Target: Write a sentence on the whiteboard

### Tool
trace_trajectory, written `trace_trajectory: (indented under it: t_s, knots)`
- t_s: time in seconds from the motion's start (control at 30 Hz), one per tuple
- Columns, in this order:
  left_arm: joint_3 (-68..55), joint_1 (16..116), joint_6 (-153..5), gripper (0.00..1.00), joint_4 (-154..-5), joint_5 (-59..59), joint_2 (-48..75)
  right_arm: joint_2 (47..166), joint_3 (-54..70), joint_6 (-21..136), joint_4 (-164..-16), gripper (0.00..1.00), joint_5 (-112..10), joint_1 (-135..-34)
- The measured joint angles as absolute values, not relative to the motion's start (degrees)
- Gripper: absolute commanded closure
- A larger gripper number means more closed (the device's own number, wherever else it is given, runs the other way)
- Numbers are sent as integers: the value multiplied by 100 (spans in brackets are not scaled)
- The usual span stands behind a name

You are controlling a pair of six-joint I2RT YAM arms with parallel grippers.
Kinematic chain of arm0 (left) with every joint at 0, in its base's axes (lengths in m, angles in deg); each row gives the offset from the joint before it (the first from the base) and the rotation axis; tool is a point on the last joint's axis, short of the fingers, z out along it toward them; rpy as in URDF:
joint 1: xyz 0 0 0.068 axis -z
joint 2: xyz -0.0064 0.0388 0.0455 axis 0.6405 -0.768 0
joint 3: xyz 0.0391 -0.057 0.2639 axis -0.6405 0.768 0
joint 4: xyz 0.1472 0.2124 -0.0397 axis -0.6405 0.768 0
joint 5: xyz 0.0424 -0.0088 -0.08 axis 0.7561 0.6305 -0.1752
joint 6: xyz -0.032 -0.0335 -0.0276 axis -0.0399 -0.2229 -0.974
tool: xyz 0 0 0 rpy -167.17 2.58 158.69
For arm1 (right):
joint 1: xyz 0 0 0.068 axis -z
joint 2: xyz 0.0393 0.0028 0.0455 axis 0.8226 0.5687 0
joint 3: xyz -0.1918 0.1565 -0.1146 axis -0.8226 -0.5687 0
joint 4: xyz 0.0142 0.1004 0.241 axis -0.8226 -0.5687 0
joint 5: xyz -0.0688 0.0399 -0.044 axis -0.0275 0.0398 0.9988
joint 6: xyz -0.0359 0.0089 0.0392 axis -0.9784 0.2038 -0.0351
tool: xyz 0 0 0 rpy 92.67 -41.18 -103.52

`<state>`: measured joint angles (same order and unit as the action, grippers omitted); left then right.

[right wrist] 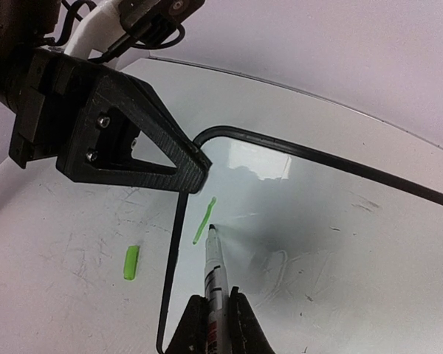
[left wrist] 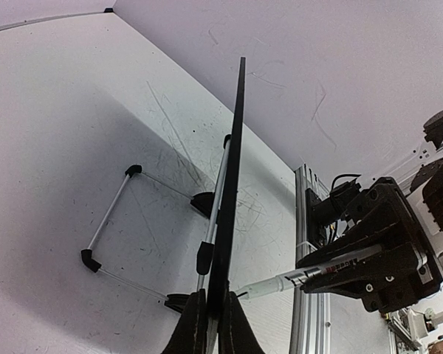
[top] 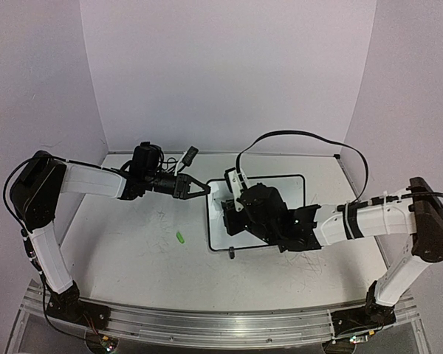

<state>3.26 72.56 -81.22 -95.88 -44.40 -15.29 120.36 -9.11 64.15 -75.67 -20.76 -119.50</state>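
Note:
The whiteboard (top: 292, 190) stands tilted at the table's middle; it is edge-on in the left wrist view (left wrist: 235, 162) and glossy white in the right wrist view (right wrist: 317, 221). My left gripper (top: 205, 189) is shut on its left edge near the top corner (left wrist: 213, 296). My right gripper (top: 236, 210) is shut on a marker (right wrist: 215, 262), also seen in the left wrist view (left wrist: 280, 283). The marker's tip is at the board's upper left. Of the sentence, only one short green stroke (right wrist: 204, 220) shows, just left of the tip.
A green marker cap (top: 181, 237) lies on the table left of the board (right wrist: 131, 262). The board's wire stand with black feet (left wrist: 107, 221) reaches behind it. An aluminium rail (top: 207, 321) runs along the near edge. White walls enclose the back and sides.

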Motion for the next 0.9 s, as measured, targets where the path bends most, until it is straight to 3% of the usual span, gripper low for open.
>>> trace_trajectory:
  t_s: [0.9]
  knots:
    - [326, 7258, -8124, 100, -9588, -4438, -1529, 12092, -820, 6470, -7656, 100, -1951, -11950]
